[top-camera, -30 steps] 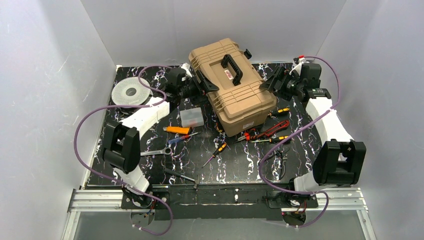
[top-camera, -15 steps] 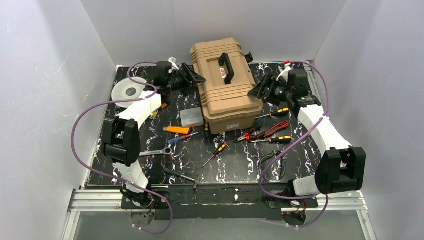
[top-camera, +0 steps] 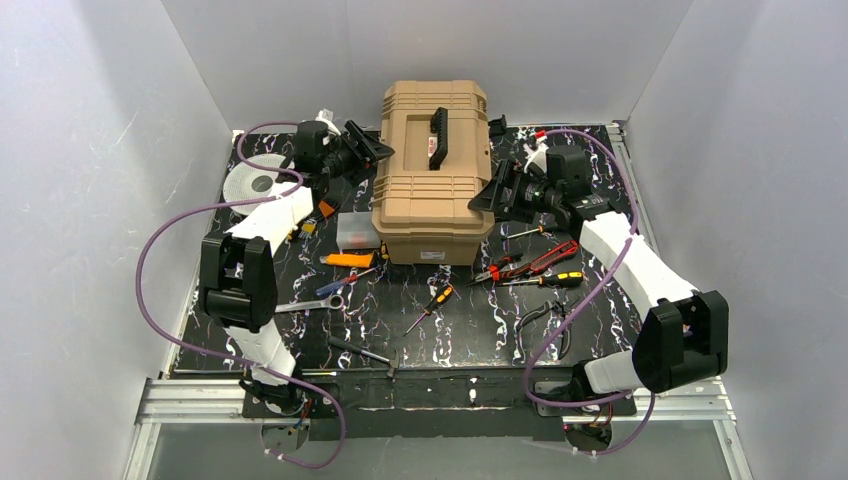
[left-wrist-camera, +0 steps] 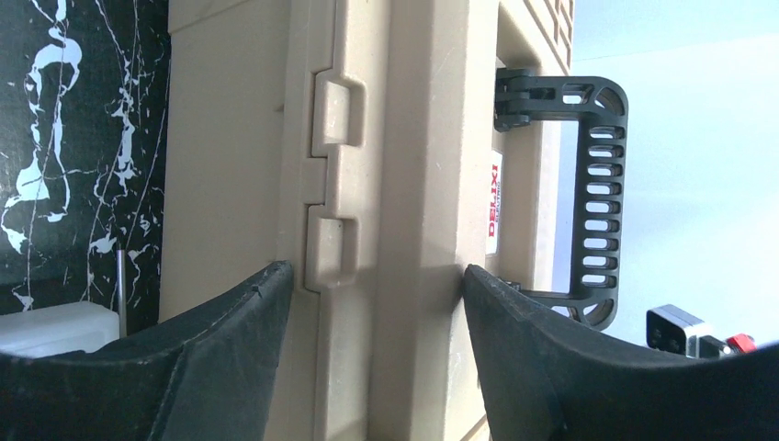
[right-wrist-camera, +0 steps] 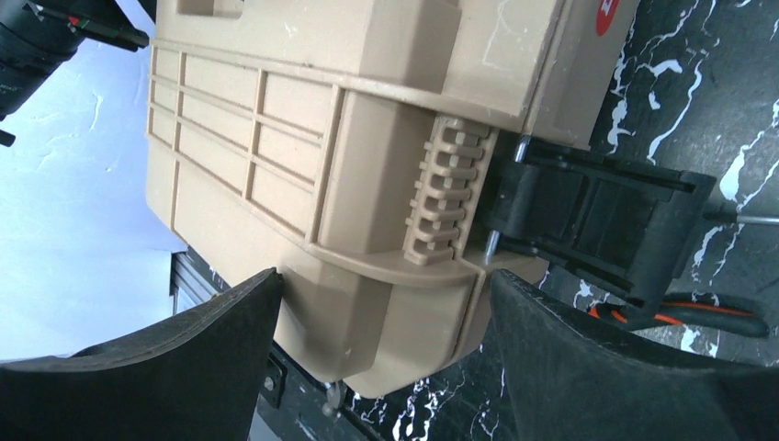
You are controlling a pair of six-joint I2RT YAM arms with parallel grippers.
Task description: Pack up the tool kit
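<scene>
- Step in hand: by my reading, the early one. The toolbox [top-camera: 432, 170] sits shut at the far middle of the table [top-camera: 470, 330], with an arm on each flank, as if to steady it or set about opening it.
- The left gripper [top-camera: 380, 147] is spread wide against the box's left wall, one finger on each side of the seam where the lid meets the base. Whether the fingers touch the plastic I cannot tell.
- The right gripper [top-camera: 487, 190] is spread too, at the right wall, with a tan corner of the box between its fingers and a black latch [right-wrist-camera: 588, 216] outside them. Whether that latch is snapped home is unclear.
- Nothing is packed. The pliers [top-camera: 530, 262] and screwdrivers [top-camera: 432, 305] lie loose on the table in front of the box.
- Next move, as I judge it: free the latches and lift the lid — that takes a firm pull on a small stiff tab while the other arm holds the box from sliding.
- Materials: the box is tan hard plastic, matte, ribbed in raised panels, with blocky hinge lugs — rigid, nothing to squeeze. The handle [top-camera: 437, 138] is black and slotted.
- The table top is glossy black with white veins, probably slick under the box.
- The pliers have red grips, and the screwdrivers are slim, round and orange-and-black, so likely to roll.
</scene>
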